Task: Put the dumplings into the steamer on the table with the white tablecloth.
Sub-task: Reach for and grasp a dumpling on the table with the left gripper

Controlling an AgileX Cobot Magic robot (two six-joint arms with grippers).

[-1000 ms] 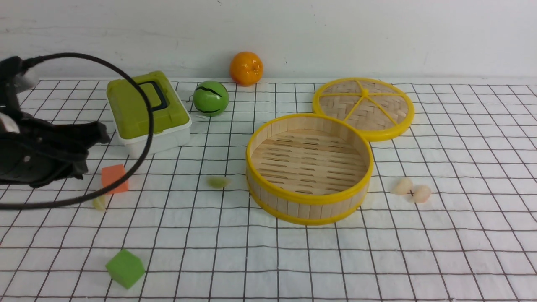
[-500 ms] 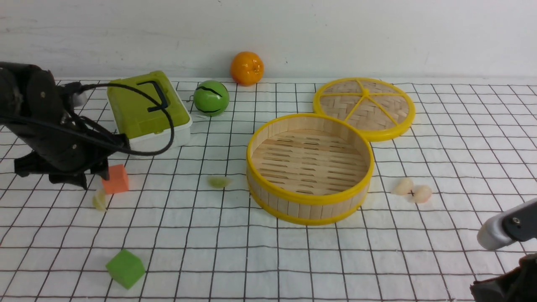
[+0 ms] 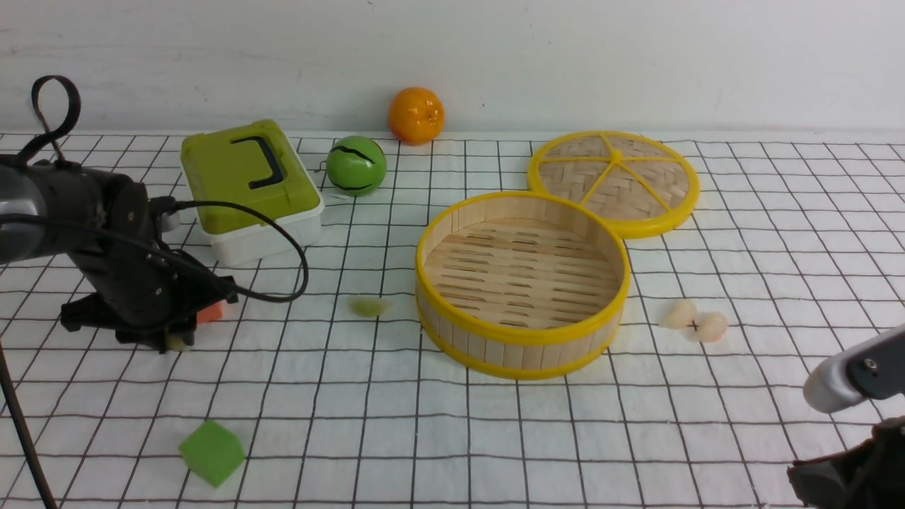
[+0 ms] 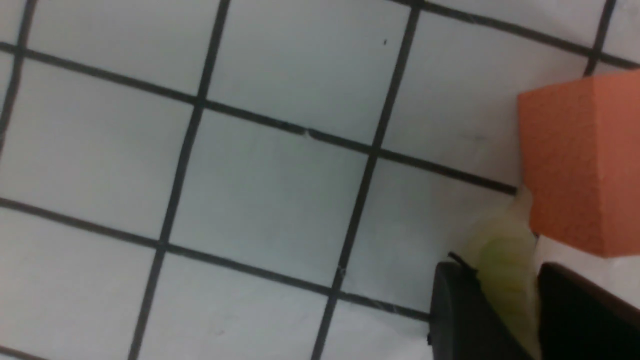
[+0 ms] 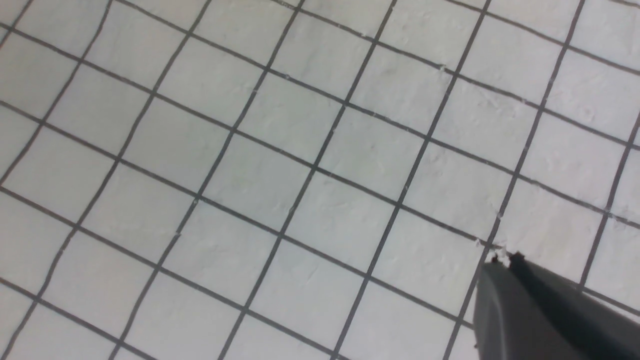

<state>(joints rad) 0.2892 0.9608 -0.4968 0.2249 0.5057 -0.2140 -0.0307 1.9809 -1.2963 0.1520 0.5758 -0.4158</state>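
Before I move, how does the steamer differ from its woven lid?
The steamer has upright slatted walls, whereas the lid is flat.
The steamer's floor is slatted; the lid's face is woven, with yellow spokes.
The steamer sits nearer the robot; the lid lies behind it.
Both are round with yellow rims.

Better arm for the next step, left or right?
Left. Its end effector straddles the pale green dumpling beside the orange cube; the right end effector is shut, over the tablecloth with no dumpling near.
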